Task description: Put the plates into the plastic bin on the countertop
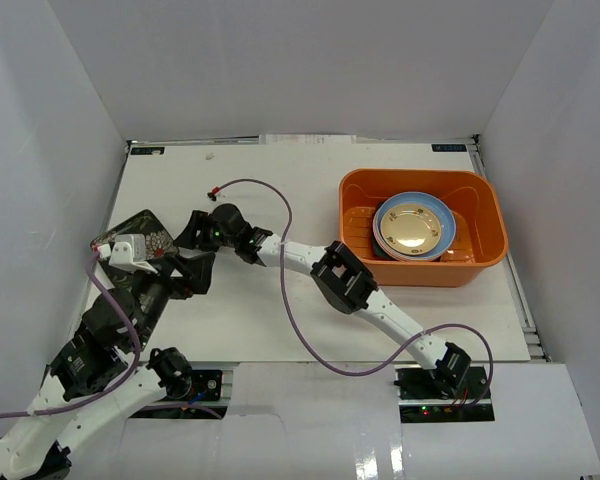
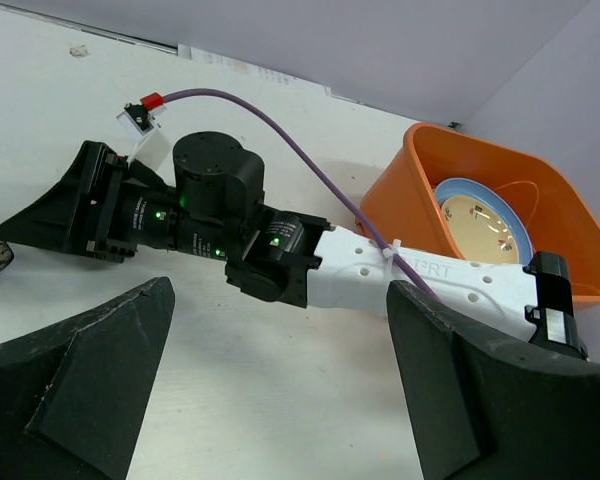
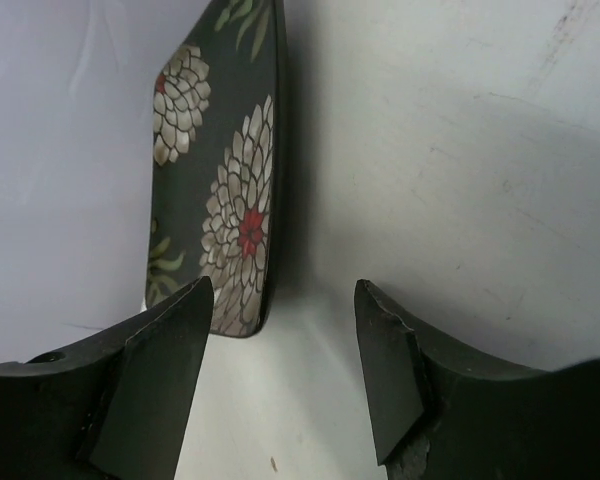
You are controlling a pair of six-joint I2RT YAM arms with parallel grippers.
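Observation:
A black floral rounded-square plate (image 1: 140,228) sits at the countertop's (image 1: 270,320) left edge, by the wall. In the right wrist view this plate (image 3: 230,190) stands tilted just beyond my right gripper (image 3: 285,290), whose jaws are open and hold nothing; the plate's near corner is level with the left fingertip. From above, the right gripper (image 1: 185,235) reaches across to the plate. My left gripper (image 2: 280,288) is wide open high above the table, just behind the right wrist. The orange plastic bin (image 1: 485,215) holds stacked plates (image 1: 413,226), a blue one under a cream one.
The right arm (image 1: 350,280) lies diagonally across the table, and its purple cable (image 1: 285,215) loops over the surface. Pale grey walls close in the left, back and right sides. The left arm's wrist (image 1: 130,250) partly covers the floral plate from above.

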